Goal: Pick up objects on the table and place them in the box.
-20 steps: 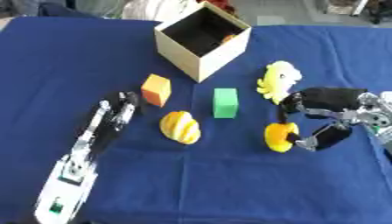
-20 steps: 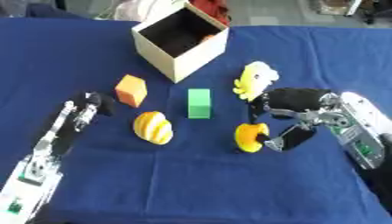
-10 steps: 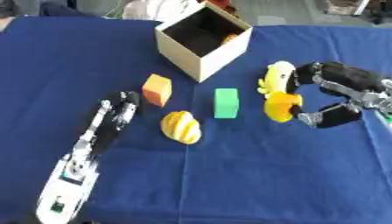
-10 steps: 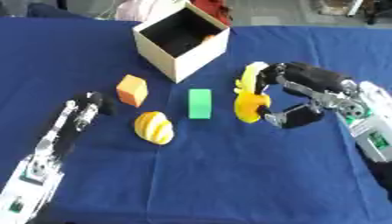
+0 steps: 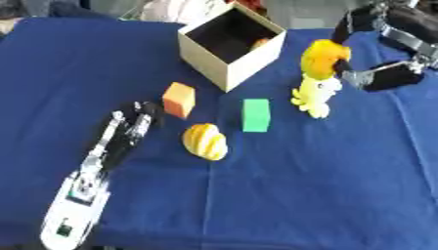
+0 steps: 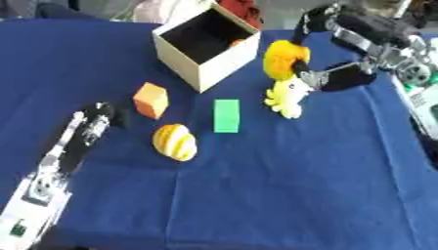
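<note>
My right hand [image 5: 376,53], fingers curled around the orange-yellow object [image 5: 323,57], could clip the box [image 5: 229,71] rim and drop it outside.

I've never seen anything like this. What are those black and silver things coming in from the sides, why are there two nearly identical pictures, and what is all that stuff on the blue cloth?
Those are a humanoid robot's two arms. Both pictures come from a stereo camera in its head, looking down, hence the near match. The right hand holds an orange-yellow round object lifted above the blue table, near the open box. The left hand rests idle, fingers half curled. Still on the cloth: an orange cube, a green block, a yellow striped object and a pale yellow toy. Something orange already lies inside the box.
</note>
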Available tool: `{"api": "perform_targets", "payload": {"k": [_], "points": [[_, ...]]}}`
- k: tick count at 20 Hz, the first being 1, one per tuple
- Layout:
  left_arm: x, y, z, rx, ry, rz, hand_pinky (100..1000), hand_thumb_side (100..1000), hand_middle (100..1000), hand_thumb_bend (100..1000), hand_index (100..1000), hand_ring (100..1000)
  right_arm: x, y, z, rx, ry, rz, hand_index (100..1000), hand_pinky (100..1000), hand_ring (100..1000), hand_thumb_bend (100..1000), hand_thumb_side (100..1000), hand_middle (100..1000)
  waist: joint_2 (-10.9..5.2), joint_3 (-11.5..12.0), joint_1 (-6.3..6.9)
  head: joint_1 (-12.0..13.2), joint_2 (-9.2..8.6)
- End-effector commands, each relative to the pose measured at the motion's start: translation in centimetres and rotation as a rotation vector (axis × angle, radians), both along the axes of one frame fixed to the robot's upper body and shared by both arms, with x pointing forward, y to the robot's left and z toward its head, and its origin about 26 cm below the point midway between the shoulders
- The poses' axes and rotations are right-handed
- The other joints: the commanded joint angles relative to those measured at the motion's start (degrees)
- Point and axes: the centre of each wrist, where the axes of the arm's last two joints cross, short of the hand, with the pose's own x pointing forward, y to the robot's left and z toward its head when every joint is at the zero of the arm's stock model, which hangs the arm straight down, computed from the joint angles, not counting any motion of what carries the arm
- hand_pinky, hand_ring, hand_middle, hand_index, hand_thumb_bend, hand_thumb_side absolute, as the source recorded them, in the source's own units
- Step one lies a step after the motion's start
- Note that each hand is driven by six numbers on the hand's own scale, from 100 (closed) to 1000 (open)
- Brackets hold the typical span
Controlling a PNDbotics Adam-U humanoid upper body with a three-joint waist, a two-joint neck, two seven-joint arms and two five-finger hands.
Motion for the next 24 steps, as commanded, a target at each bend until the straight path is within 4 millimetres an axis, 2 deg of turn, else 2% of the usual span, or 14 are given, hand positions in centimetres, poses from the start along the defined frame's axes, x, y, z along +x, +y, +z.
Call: {"api": "perform_targets", "payload": {"k": [1, 8, 13, 15, 18, 19, 20, 22, 23, 24], "points": [[0.2, -0.4, 1.3, 0.005, -0.043, -0.035, 666, 784, 511, 100, 650, 573, 1.5, 0.2, 1.1, 0.051, -0.035, -0.07, 381, 758, 746, 100, 198, 631, -0.26, 1.1, -0.87, -1.41, -1.15], [1.0, -1.8, 2.9, 0.011, -0.092, -0.131, 666, 770, 511, 100, 650, 573, 4.3, 1.0, -0.2, 0.117, -0.093, -0.261, 407, 752, 751, 100, 196, 645, 1.18, 7.42, -1.53, -7.06, -4.35], [1.4, -2.9, 4.0, 0.016, -0.121, -0.201, 666, 764, 511, 100, 650, 572, 5.3, 1.3, -1.5, 0.198, -0.136, -0.405, 506, 740, 753, 100, 209, 651, 1.93, 11.72, -2.26, -11.31, -5.84], [1.5, -3.2, 4.3, 0.018, -0.128, -0.221, 666, 764, 511, 100, 650, 572, 5.6, 1.5, -2.3, 0.231, -0.139, -0.458, 594, 737, 757, 100, 211, 663, 2.15, 13.01, -2.52, -12.78, -6.13], [1.5, -3.4, 4.5, 0.02, -0.133, -0.24, 666, 764, 511, 100, 651, 572, 5.9, 1.9, -3.7, 0.232, -0.134, -0.527, 808, 746, 772, 100, 204, 707, 2.44, 14.14, -2.71, -14.06, -6.34], [1.6, -3.4, 4.6, 0.02, -0.134, -0.242, 666, 764, 511, 100, 651, 572, 5.9, 2.1, -4.1, 0.221, -0.13, -0.545, 836, 750, 777, 100, 202, 717, 2.5, 14.29, -2.73, -14.25, -6.36], [1.6, -3.4, 4.6, 0.02, -0.135, -0.242, 666, 764, 511, 100, 651, 572, 6.0, 2.2, -4.5, 0.198, -0.12, -0.561, 915, 768, 795, 100, 198, 758, 2.53, 14.36, -2.75, -14.37, -6.31], [1.6, -3.4, 4.6, 0.019, -0.134, -0.242, 666, 765, 511, 100, 651, 571, 6.0, 2.3, -4.9, 0.153, -0.096, -0.584, 947, 773, 802, 100, 198, 779, 2.55, 14.35, -2.76, -14.48, -6.25], [1.6, -3.4, 4.6, 0.019, -0.133, -0.241, 666, 766, 511, 100, 651, 571, 6.0, 2.3, -5.1, 0.131, -0.075, -0.59, 969, 780, 814, 100, 283, 801, 2.54, 14.29, -2.75, -14.46, -6.21], [1.6, -3.4, 4.6, 0.019, -0.132, -0.24, 666, 766, 511, 100, 651, 571, 6.1, 2.3, -5.1, 0.113, -0.056, -0.591, 970, 780, 815, 100, 277, 802, 2.52, 14.19, -2.73, -14.46, -6.12]]}}
